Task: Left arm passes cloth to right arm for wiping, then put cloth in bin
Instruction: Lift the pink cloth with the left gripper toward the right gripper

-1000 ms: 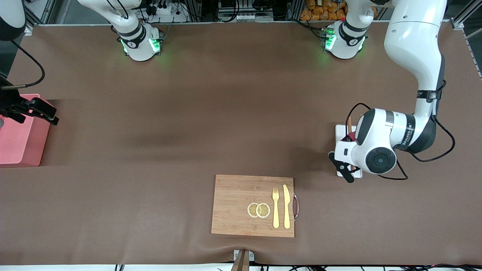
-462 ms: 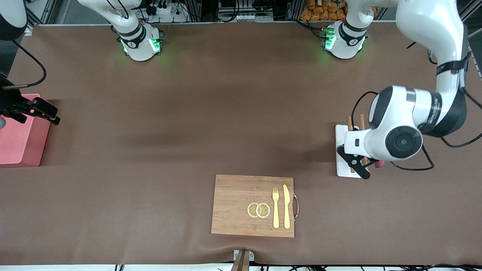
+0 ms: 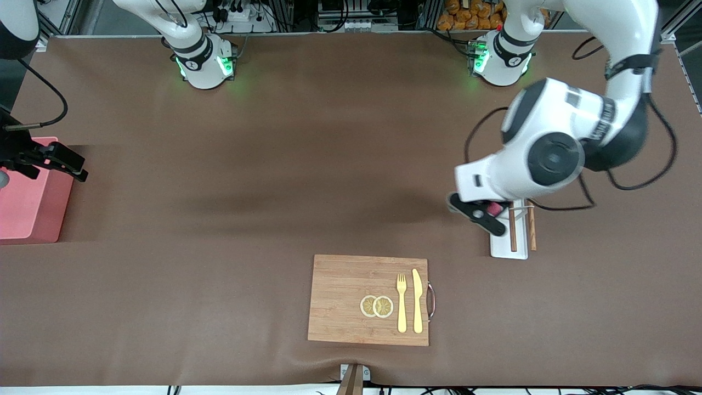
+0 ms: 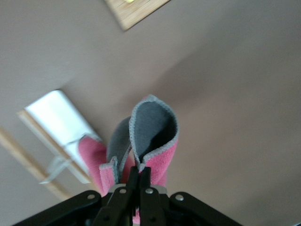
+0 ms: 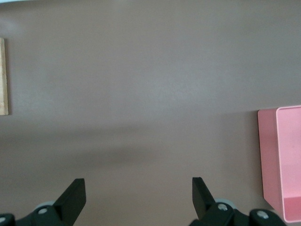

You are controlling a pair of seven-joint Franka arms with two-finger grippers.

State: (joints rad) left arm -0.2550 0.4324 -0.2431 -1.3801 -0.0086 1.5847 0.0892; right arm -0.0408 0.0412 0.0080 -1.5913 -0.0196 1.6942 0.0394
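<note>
Since a second ago, the left arm (image 3: 554, 151) has swung up and toward the table's middle. Front view: left gripper (image 3: 478, 211), clamped on the cloth (image 3: 497, 208), hangs over the white tray's (image 3: 502, 247) 11 o'clock corner; right gripper (image 3: 52, 164) waits over the bin (image 3: 27, 211). No readable writing.

Left wrist view: cloth (image 4: 153, 134) raspberry-pink, grey inside, folded upright between pinched fingers (image 4: 146, 197).

Right wrist view: right gripper (image 5: 138, 195) spread wide, empty.

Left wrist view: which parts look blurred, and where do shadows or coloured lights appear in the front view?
Left wrist view: the white tray and the sticks beside it look smeared, while the cloth in the shut left tool is fairly sharp. Front view: soft dark shadow bands cross the table, the left arm's outline is slightly smeared, and green lights glow at both bases.
</note>
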